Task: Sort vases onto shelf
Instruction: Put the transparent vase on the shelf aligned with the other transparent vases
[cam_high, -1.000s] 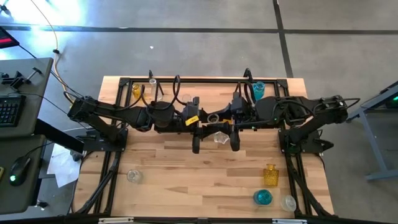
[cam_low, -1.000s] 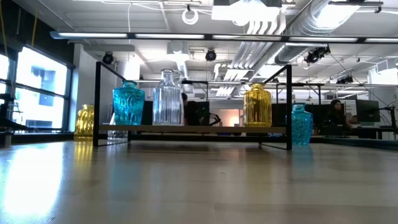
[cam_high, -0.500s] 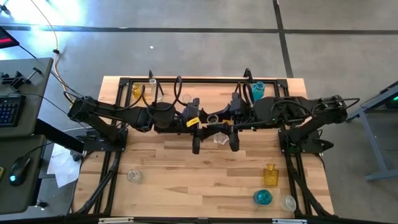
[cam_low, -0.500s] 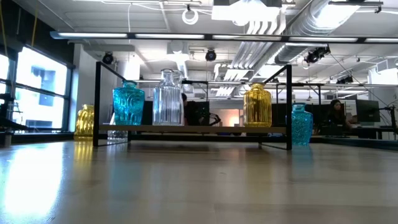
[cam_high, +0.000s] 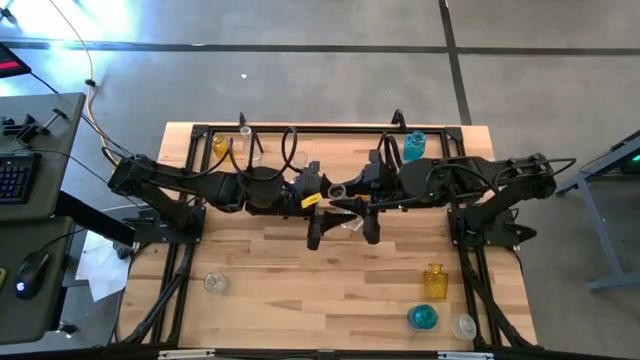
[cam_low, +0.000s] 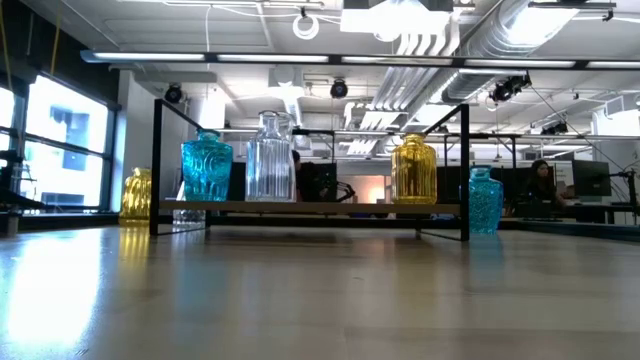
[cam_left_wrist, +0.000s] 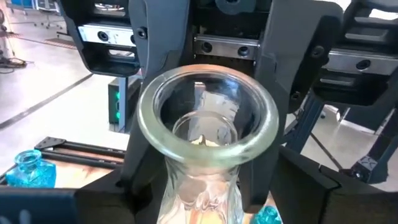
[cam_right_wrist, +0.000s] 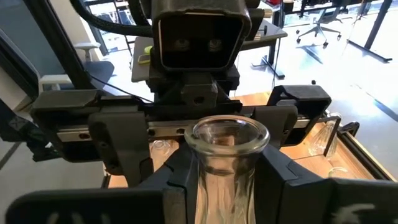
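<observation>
High over the table's middle, a clear vase (cam_high: 349, 221) with a flared mouth (cam_left_wrist: 208, 112) stands upright between my two grippers, which face each other level. My right gripper (cam_right_wrist: 227, 186) is shut on it. My left gripper (cam_left_wrist: 205, 208) is open, its fingers standing wide on either side of the vase without touching it. The shelf (cam_low: 310, 207) at the far edge carries a blue vase (cam_low: 206, 165), a clear vase (cam_low: 269, 157) and an amber vase (cam_low: 413, 170), each standing on its base. The low view shows neither gripper. My right gripper pinches the clear vase between its two fingers on the narrow neck below the flared mouth (cam_right_wrist: 207, 177). The fingers (cam_left_wrist: 144, 93) come level from the table's right side. The vase stays upright, lifted clear of the table.
Near the front edge stand a clear vase (cam_high: 215, 283) at the left and an amber (cam_high: 434, 281), a blue (cam_high: 422, 318) and a clear vase (cam_high: 463, 326) at the right. At the far edge stand an amber vase (cam_high: 219, 147) and a blue one (cam_high: 413, 147).
My left gripper has opened and let go of the clear vase, tipping slightly. My right gripper has shut further on it. The vase stays upright in the same place, high between the two.
</observation>
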